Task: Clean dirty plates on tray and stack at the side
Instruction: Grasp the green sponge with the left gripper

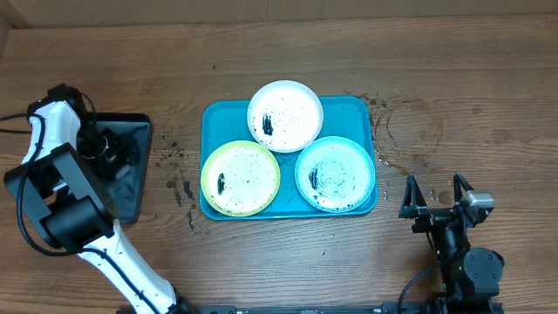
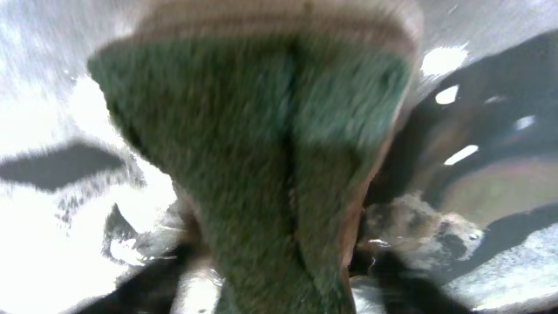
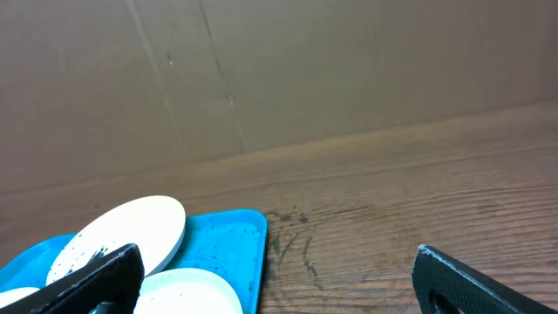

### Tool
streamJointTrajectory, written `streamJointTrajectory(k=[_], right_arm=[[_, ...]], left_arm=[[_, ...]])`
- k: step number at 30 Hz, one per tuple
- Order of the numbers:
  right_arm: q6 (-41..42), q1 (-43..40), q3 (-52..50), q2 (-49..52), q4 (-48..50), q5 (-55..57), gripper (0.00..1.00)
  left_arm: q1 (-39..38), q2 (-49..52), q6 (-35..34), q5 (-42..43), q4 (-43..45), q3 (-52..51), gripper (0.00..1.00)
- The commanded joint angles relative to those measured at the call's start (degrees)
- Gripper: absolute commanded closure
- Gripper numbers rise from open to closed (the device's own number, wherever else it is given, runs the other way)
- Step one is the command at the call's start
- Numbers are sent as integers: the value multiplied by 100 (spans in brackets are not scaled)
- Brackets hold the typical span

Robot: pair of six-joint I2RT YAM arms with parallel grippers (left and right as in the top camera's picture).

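While my left hand (image 1: 105,146) hangs over the black tray (image 1: 132,187) at the left end of the counter (image 1: 349,52), its camera is full of a blurry green sponge (image 2: 261,148). Honestly can't tell if I'm gripping it. Mid-counter is the turquoise tray (image 1: 225,122) with all three speckled plates on it: yellow-green plate (image 1: 241,178) near left, white plate (image 1: 285,115) at the back, teal-rimmed plate (image 1: 335,174) near right. Off right, my right hand (image 1: 433,185) hovers wide open, holding nothing.
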Motion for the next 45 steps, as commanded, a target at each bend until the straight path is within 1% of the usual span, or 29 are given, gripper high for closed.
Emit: streamJointTrajectory(k=[1, 10, 16, 18, 19, 20, 21, 23, 24, 25, 26, 30, 31, 32, 33, 34, 35, 41, 45], right_arm=[[-39, 28, -59, -46, 46, 35, 0], [-39, 28, -59, -46, 44, 35, 0], [-39, 28, -59, -46, 46, 35, 0], [-39, 28, -59, -46, 44, 35, 0], [-37, 28, -59, -46, 44, 35, 0], [-39, 28, -59, -46, 44, 35, 0], [-37, 28, -59, -46, 46, 35, 0], [-37, 28, -59, -46, 46, 35, 0], [-39, 28, -59, -46, 44, 35, 0], [-37, 28, -59, -46, 46, 35, 0], [-37, 28, -59, -46, 46, 35, 0], [-39, 28, -59, -46, 44, 35, 0], [-37, 28, -59, -46, 44, 35, 0], [-37, 28, -59, -46, 44, 35, 0], [-37, 28, -59, -46, 46, 35, 0], [-39, 28, -59, -46, 46, 35, 0], [-39, 28, -59, -46, 44, 35, 0], [-39, 28, -59, -46, 44, 35, 0], [-37, 28, -59, -46, 46, 35, 0]], left_arm=[[17, 57, 2, -7, 280, -11, 0], [20, 57, 2, -549, 1106, -11, 0], [20, 57, 2, -769, 1261, -11, 0], [20, 57, 2, -769, 1241, -11, 11], [20, 57, 2, -769, 1235, -11, 22], [20, 57, 0, -767, 1224, -11, 31], [20, 57, 0, -767, 1198, -11, 59], [17, 57, 0, -769, 1196, -11, 78], [17, 57, 0, -769, 1200, -11, 84], [17, 57, 0, -769, 1200, -11, 94], [22, 57, 0, -769, 1200, -11, 96], [24, 57, 0, -765, 1158, -11, 96], [20, 57, 0, -721, 1113, -11, 92], [13, 57, 0, -671, 1038, -11, 71], [9, 57, 2, -570, 929, -11, 44], [9, 57, 0, -470, 782, -11, 12], [9, 57, 2, -367, 629, -11, 0], [9, 57, 0, 234, -315, -11, 0], [9, 57, 4, 363, -573, -11, 0]])
